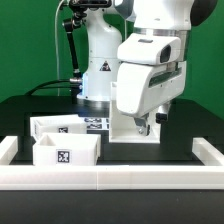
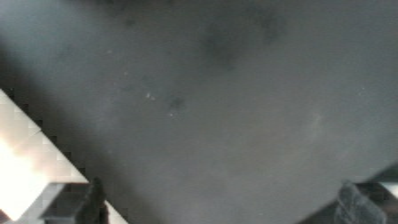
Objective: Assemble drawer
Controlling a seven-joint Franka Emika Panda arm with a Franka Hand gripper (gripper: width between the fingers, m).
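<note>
Two small white open-topped trays stand at the exterior view's left. The near tray (image 1: 65,152) shows a square tag on its front. The second tray (image 1: 52,126) is just behind it. A white boxy part (image 1: 128,134), perhaps the casing, stands under the robot's hand and is mostly hidden by it. My gripper (image 1: 146,124) hangs low over the black table beside that part. In the wrist view the two dark fingertips (image 2: 64,206) sit far apart at the frame's corners, with only bare table between them. The gripper (image 2: 214,208) is open and empty.
A long low white rail (image 1: 120,176) runs along the front and up both sides. The marker board (image 1: 96,125) lies flat behind the trays. The robot's base (image 1: 98,70) stands at the back. A pale white edge (image 2: 18,140) shows in the wrist view.
</note>
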